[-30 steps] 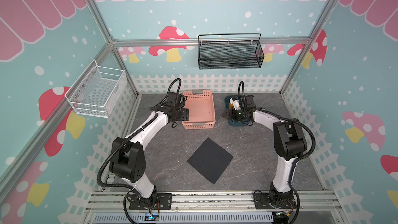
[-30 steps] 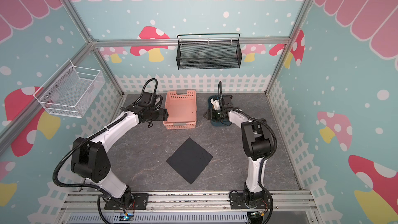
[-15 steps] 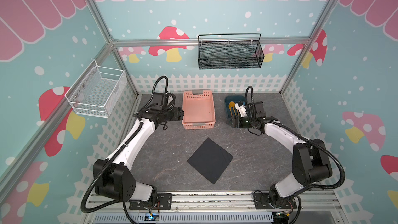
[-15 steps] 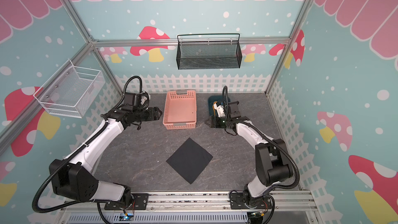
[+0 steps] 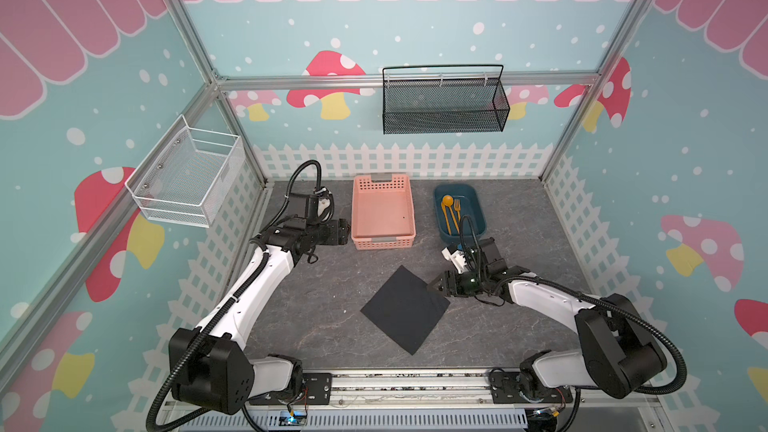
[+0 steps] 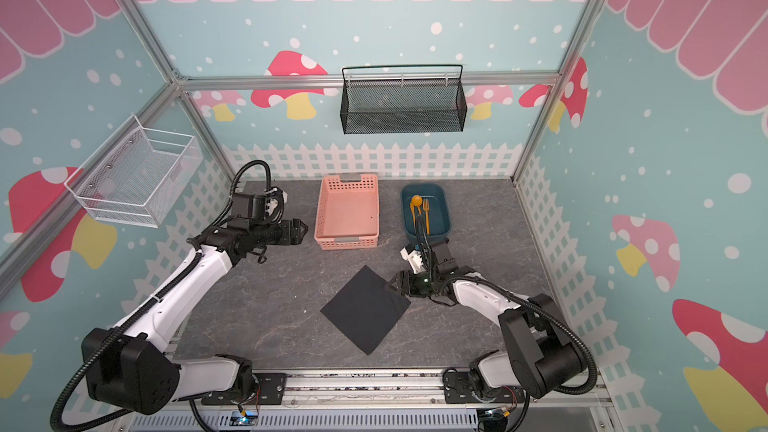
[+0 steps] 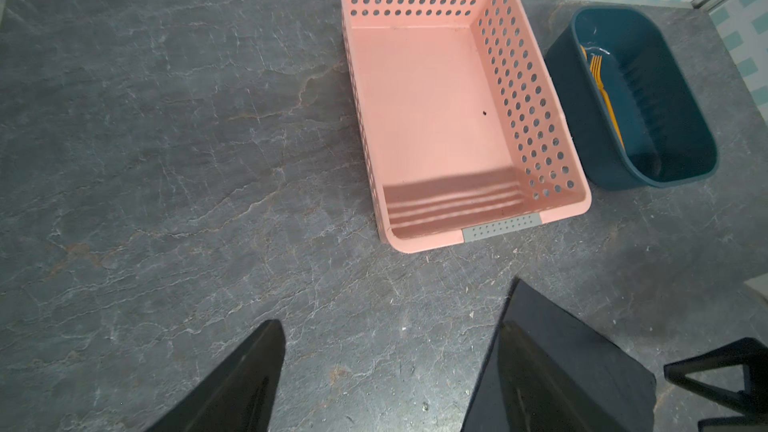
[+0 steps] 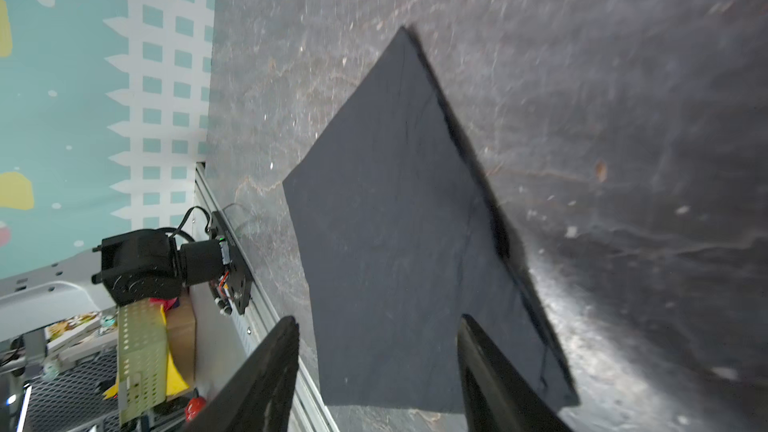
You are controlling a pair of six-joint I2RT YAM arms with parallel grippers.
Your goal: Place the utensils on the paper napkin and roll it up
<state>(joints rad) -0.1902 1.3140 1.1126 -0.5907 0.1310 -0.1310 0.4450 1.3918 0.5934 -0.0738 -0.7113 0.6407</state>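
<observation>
Utensils (image 5: 447,201) lie in the blue tub (image 5: 478,214) at the upper right of the table (image 5: 316,305) in both top views, well apart from the napkin (image 5: 405,311), which lies in the lower middle. None is on the napkin yet, so the task looks to be at its first step.

The right gripper (image 5: 435,284) hangs low at the napkin's right corner. In the right wrist view its fingers (image 8: 266,376) are spread with that edge of the sheet between them and nothing pinched. Whether they touch the paper I cannot tell. The left gripper (image 5: 344,232) hovers just left of the pink basket (image 5: 384,243), its fingers (image 7: 241,380) spread wide and empty.

A fair next move is a reach into the tub, closing across one thin handle, then a carry to the sheet.

The napkin sits as a diamond, one corner toward the top of the frame; being square, it has no long axis. The utensils run nearly up and down the frame, spoon bowl and fork tines toward the top. A knife I cannot make out.
</observation>
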